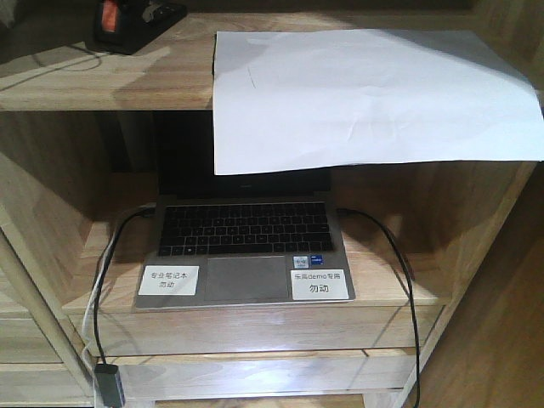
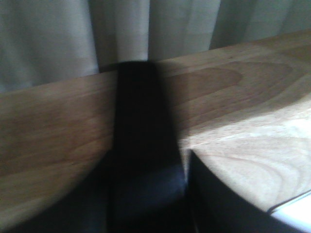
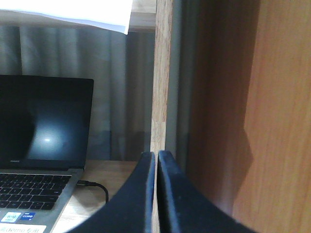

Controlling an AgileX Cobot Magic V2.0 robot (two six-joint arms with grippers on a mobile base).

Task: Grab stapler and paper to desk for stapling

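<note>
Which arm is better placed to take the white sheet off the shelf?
Right, probably: the plain white paper sheet overhangs the wooden shelf on the right, and the right gripper, jaws shut, sits below that hanging edge. The left wrist view is too blurred to place that arm.

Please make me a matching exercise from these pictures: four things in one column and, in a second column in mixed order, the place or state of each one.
Column one
1. stapler
2. paper
3. laptop
4. right end effector

Column two
a. shut, holding nothing
b. lies on the top shelf and hangs over its front edge
c. open, on the lower shelf
d. at the far left of the top shelf

Right pairs: 1-d, 2-b, 3-c, 4-a.
</note>
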